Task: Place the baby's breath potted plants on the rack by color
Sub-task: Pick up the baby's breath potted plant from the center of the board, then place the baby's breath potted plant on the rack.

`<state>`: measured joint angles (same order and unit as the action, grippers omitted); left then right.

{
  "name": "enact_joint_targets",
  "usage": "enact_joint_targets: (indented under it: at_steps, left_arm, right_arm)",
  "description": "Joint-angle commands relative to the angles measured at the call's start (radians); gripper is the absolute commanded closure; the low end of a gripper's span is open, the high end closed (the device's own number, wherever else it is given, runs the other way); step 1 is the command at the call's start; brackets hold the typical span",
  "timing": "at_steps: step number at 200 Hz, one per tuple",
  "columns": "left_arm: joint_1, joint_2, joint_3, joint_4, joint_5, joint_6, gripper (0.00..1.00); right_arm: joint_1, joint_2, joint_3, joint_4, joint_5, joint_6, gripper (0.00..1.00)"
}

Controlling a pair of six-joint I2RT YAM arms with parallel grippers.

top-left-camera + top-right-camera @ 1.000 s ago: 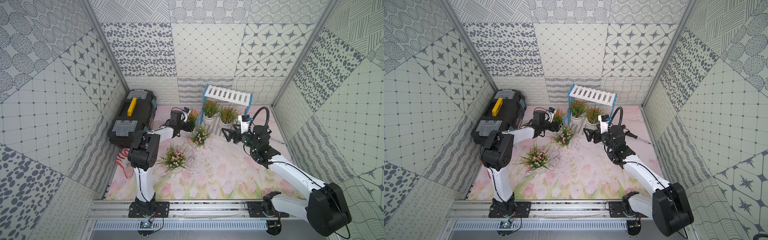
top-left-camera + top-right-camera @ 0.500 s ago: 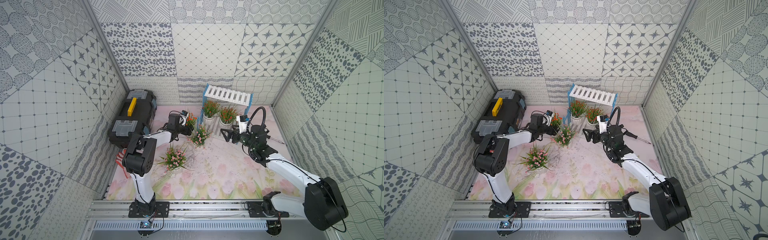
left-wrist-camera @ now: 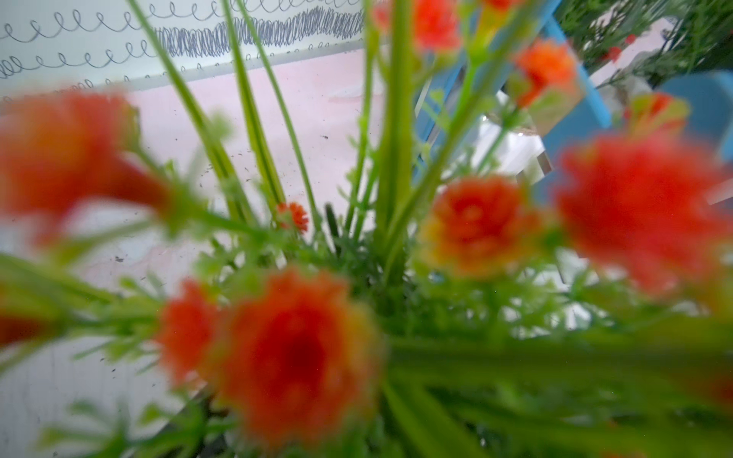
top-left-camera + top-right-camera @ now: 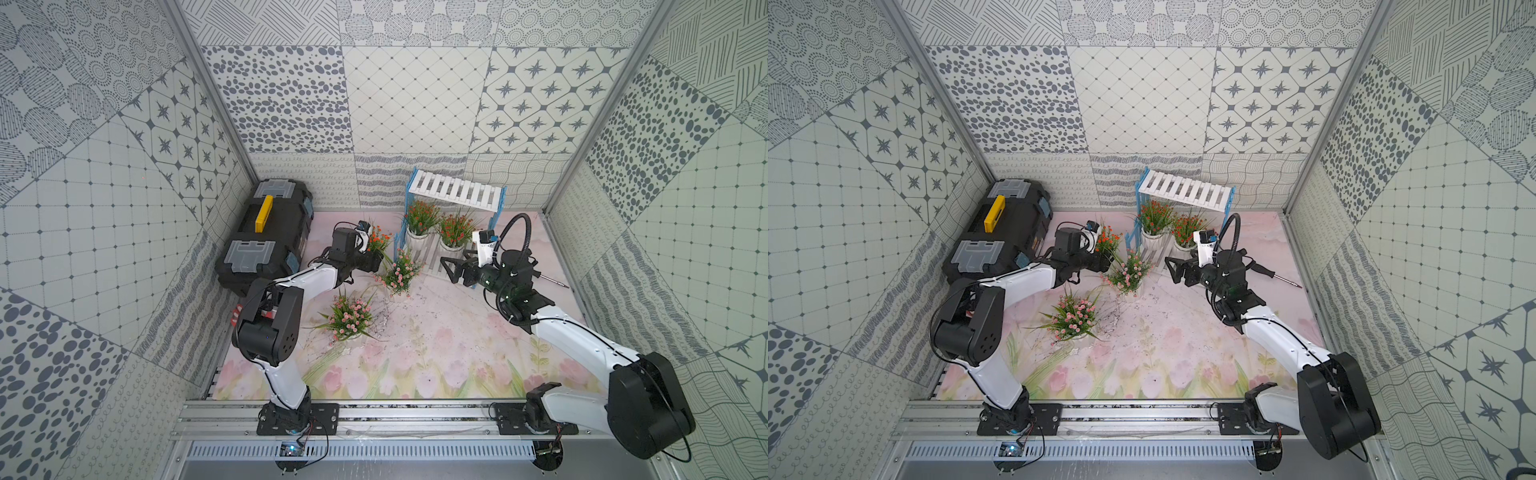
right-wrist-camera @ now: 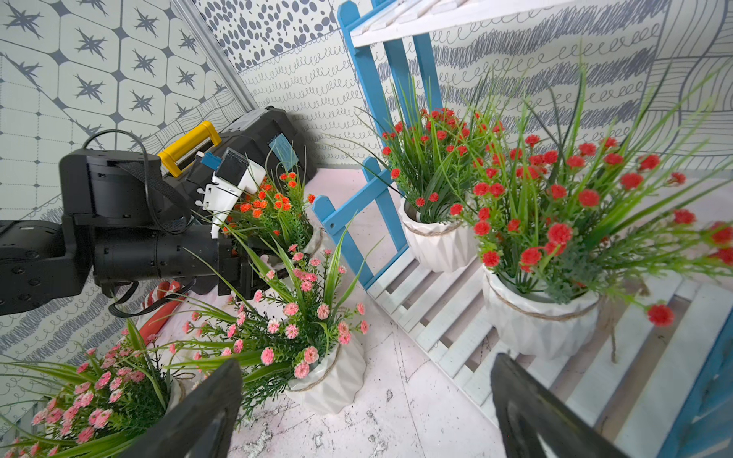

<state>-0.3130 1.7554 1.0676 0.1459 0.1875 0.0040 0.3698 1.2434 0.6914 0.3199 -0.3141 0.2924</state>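
So, the rack (image 4: 455,192) is parked at the far edge of the tabletop (image 4: 436,345), toward the far right corner. On its lower tier, the first orange-red plant (image 4: 419,214) and the second orange-red plant (image 4: 455,228) are already seated side by side, both upright.

The third orange-red plant (image 4: 379,240) is found just outside the rack's blue side frame, on the toolbox side, right at the left gripper (image 4: 368,262). Those jaws are buried in leaves in every view, so it can't be told whether the pot is actually clamped. The left wrist view is just filled with blurry orange blooms.

The far pink plant (image 4: 400,272) is stood on the tabletop just in front of the rack's front corner. The near pink plant (image 4: 349,318) is set closer to the middle, well apart from the rack.

The right gripper (image 4: 448,270) is held in front of the lower tier, fingers spread wide with nothing between them. A black toolbox (image 4: 266,237) is laid in the far left corner.
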Motion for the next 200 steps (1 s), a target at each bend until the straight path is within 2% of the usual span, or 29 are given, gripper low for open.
enact_joint_targets:
  at_steps: [1, 76, 141, 200]
  left_arm:
    - [0.000, -0.056, 0.021, -0.016, -0.052, -0.025, 0.37]
    - [0.026, -0.138, 0.147, -0.224, -0.094, -0.062, 0.37]
    - [0.026, -0.163, 0.276, -0.374, -0.024, -0.049, 0.37]
    - [0.016, -0.171, 0.302, -0.392, 0.066, -0.026, 0.38]
  right_arm:
    - [0.004, 0.009, -0.016, 0.059, -0.008, 0.013, 0.02]
    - [0.004, -0.022, -0.009, 0.028, 0.042, 0.011, 0.02]
    - [0.003, -0.047, 0.023, -0.032, 0.102, 0.010, 0.02]
    - [0.002, -0.067, 0.013, -0.039, 0.134, 0.004, 0.02]
